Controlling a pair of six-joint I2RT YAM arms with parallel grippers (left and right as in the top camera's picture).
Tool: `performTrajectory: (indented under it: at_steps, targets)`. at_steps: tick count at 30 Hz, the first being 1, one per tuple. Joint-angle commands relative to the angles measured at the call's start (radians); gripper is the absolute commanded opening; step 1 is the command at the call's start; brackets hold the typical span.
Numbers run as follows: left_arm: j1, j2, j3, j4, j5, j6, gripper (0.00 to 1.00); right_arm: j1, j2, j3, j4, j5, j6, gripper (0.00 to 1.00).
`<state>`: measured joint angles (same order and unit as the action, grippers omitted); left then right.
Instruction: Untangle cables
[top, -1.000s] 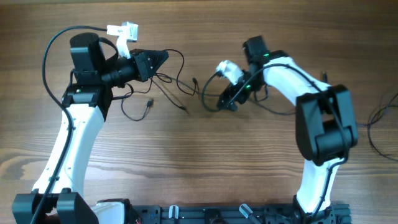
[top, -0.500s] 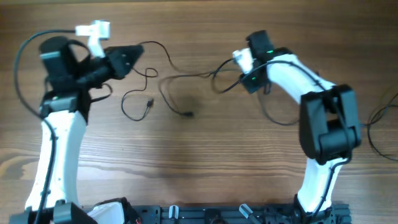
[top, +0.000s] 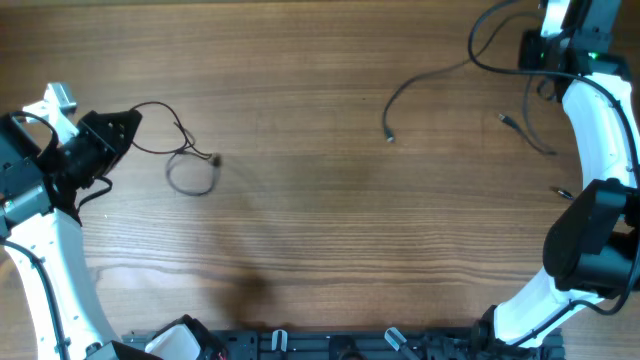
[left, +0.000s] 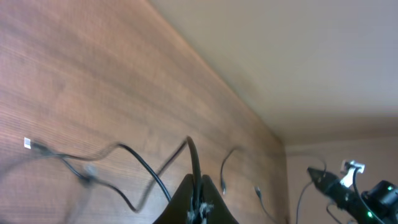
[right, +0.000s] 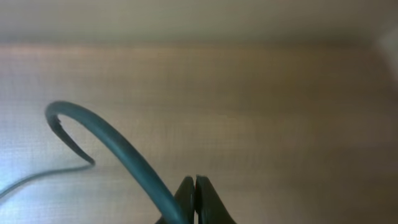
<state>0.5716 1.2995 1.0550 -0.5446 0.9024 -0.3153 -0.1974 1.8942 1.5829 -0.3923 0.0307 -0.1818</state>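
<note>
Under both arms you have a wooden table (top: 320, 240), its grain running side to side in the overhead view. Past its far edge the wrist views show a plain beige wall (left: 311, 56).

Look first at the left cable (top: 169, 176). It leaves the left gripper (top: 135, 118) and trails ahead of the fingertips toward the table's middle, first as a raised arc, then as a small flat loop on the wood near the gripper. Its long axis runs roughly side to side. The left plug (top: 215, 158) sits at the loop's far side and points away from the gripper.

The right cable (top: 430, 76) starts at the right gripper (right: 196, 186), up at the far right corner. It runs long and slack away from that hand toward the table's middle. The right plug (top: 388, 137) lies well apart from the gripper and points at the near edge. A third cable (top: 530, 135), short and slanted, lies on the wood near the right gripper, on its near side.

Your left fingers (left: 186, 199) are pressed together, pinching the left cable, which stands straight up out of the tips. Your right fingers (right: 185, 190) are pressed together too. The right cable, blurred and close to the lens, comes out at their left side and arcs up and away.
</note>
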Motion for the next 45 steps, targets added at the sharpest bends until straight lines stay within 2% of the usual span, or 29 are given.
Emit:
performTrajectory:
  at_steps: [1,5,9,14,20,23,27,29,32,36,37,39,45]
  targets:
    - [-0.010,-0.005,0.004,-0.068,-0.014,0.021,0.04,-0.005,-0.020,0.074,0.163,0.008,-0.084,0.04]
    - [-0.022,-0.005,0.004,-0.132,-0.041,0.021,0.04,-0.038,-0.019,0.085,0.407,0.110,-0.188,0.04]
    - [-0.032,-0.005,0.004,-0.165,-0.048,0.020,0.04,-0.125,-0.001,0.085,0.568,0.114,-0.337,0.04]
    - [-0.056,-0.005,0.004,-0.167,-0.048,0.020,0.04,-0.237,0.053,0.085,0.684,-0.045,-0.376,0.04]
    - [-0.091,-0.005,0.004,-0.167,-0.048,0.020,0.04,-0.289,0.176,0.085,0.766,-0.092,-0.205,0.04]
    - [-0.114,-0.005,0.004,-0.167,-0.048,0.019,0.04,-0.289,0.259,0.085,0.752,-0.119,-0.128,0.04]
    - [-0.162,-0.005,0.004,-0.167,-0.048,0.016,0.04,-0.270,0.366,0.085,0.706,-0.124,0.074,0.04]
    - [-0.190,-0.005,0.004,-0.167,-0.048,0.016,0.04,-0.257,0.403,0.085,0.681,-0.166,0.118,0.04]
    - [-0.232,-0.005,0.004,-0.167,-0.072,0.016,0.04,-0.224,0.439,0.085,0.614,-0.230,0.141,0.25]
    - [-0.283,-0.005,0.004,-0.167,-0.150,0.016,0.04,-0.163,0.422,0.085,0.526,-0.248,0.140,0.68]
    - [-0.294,-0.005,0.004,-0.166,-0.154,0.016,0.04,-0.149,0.403,0.085,0.499,-0.259,0.141,0.74]
    - [-0.319,-0.005,0.004,-0.161,-0.153,0.015,0.04,-0.122,0.352,0.085,0.402,-0.278,0.192,1.00]
    - [-0.451,-0.003,0.004,-0.100,-0.153,-0.040,0.04,-0.074,0.204,0.085,-0.089,-0.275,0.516,1.00]
